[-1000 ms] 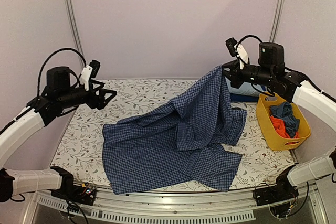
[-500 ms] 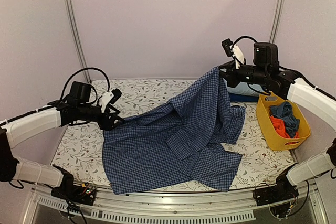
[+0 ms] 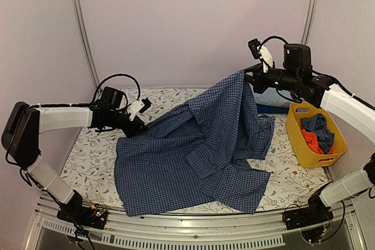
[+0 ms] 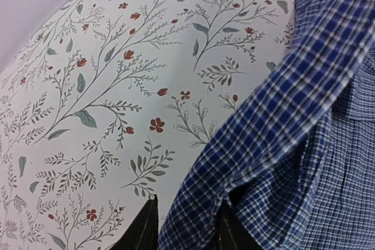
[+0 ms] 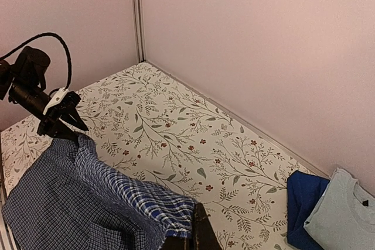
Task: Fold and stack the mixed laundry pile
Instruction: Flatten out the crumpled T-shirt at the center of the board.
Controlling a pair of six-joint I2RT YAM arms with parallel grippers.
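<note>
**Top external view: check shirt strung between two arms, left grip in doubt**

A blue small-check shirt (image 3: 199,150) sprawls across the middle of the flowered desk (image 3: 88,162). One corner is hoisted at upper right by the right pincer (image 3: 251,78), which is clenched on the cloth. At centre left the left arm reaches low and nearly level over the desk, with the left pincer (image 3: 142,125) tipped down onto the shirt's far-left edge. In the left wrist view the hem runs between its two fingertips (image 4: 146,229), though whether they have bitten home cannot be told. The likely risk is a thin catch on the hem alone, which could slip once the shirt is drawn taut and drop the edge in a crumple. The fingers could also snag the desk cover. The right arm holds high, elbow raised, above the yellow basket (image 3: 307,150) at right, where navy and orange pieces (image 3: 315,133) wait.
</note>
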